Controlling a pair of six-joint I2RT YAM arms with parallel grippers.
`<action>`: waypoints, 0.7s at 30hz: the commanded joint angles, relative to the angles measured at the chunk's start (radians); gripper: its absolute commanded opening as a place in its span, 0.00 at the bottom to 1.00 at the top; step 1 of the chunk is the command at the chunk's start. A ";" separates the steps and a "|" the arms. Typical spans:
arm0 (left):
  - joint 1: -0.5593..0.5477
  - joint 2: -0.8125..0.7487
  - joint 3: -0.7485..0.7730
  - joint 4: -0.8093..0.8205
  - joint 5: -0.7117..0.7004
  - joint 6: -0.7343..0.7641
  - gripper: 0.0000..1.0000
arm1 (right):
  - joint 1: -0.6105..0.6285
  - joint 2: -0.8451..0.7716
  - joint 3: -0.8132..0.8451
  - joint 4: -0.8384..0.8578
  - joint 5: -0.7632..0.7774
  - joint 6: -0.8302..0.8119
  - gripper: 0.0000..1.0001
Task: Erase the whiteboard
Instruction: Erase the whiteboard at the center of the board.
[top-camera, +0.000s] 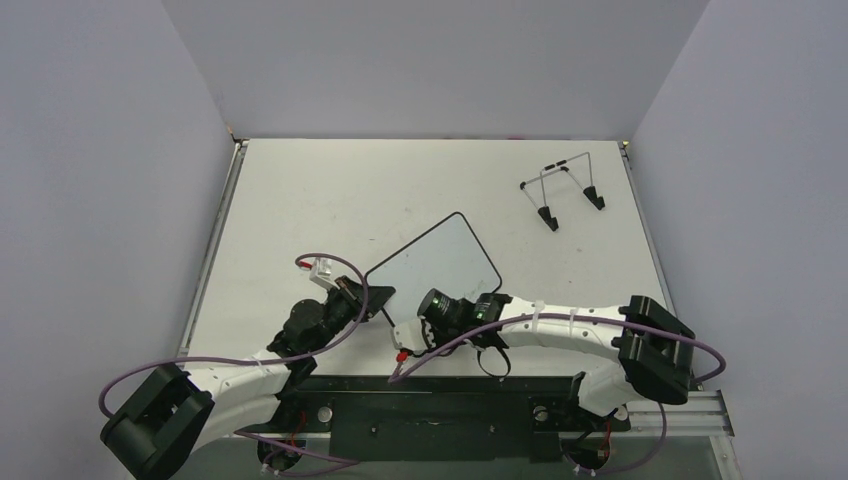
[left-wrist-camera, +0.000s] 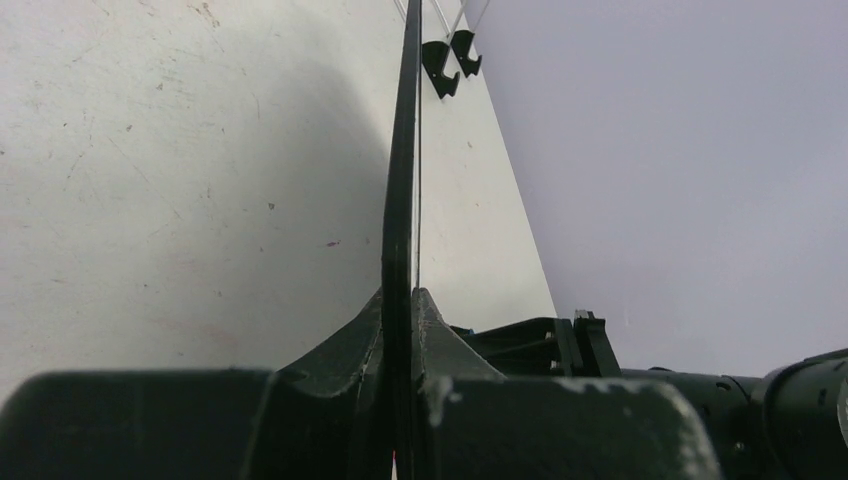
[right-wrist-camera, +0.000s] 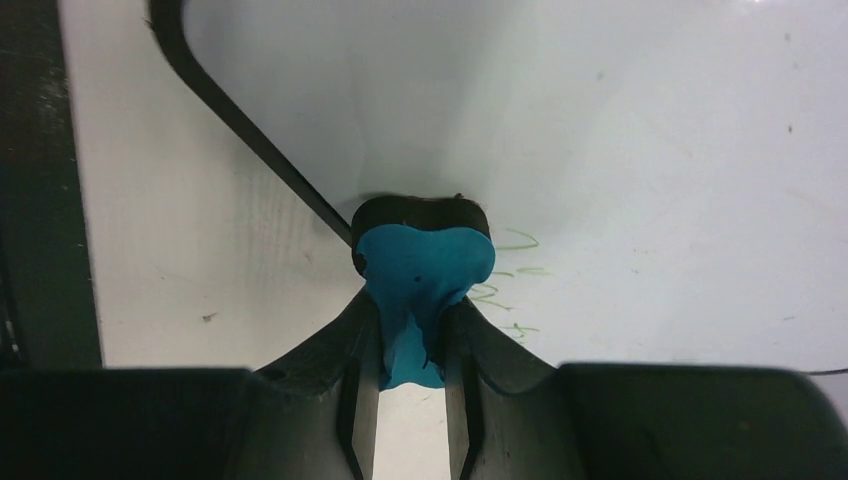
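The whiteboard (top-camera: 437, 262) lies near the table's middle, white with a thin black rim. My left gripper (top-camera: 372, 303) is shut on its near-left edge; the left wrist view shows the rim (left-wrist-camera: 402, 180) edge-on, pinched between the jaws. My right gripper (top-camera: 412, 335) is shut on a blue eraser (right-wrist-camera: 420, 280), whose black pad presses on the board (right-wrist-camera: 600, 150) near its rounded corner. Faint green handwriting (right-wrist-camera: 505, 275) shows just right of the eraser.
A thin wire stand (top-camera: 565, 190) with black feet stands at the back right; its feet (left-wrist-camera: 448, 58) also appear in the left wrist view. Grey walls close in the table on three sides. Purple cables loop along both arms.
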 joint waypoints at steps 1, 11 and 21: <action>-0.010 -0.015 0.040 0.126 0.059 -0.044 0.00 | 0.002 -0.038 -0.008 -0.001 -0.084 -0.008 0.00; -0.010 -0.048 0.024 0.103 0.039 -0.044 0.00 | -0.058 -0.044 -0.011 0.043 0.038 -0.001 0.00; -0.009 -0.040 0.043 0.091 0.058 -0.036 0.00 | 0.023 -0.064 -0.005 -0.062 -0.137 -0.054 0.00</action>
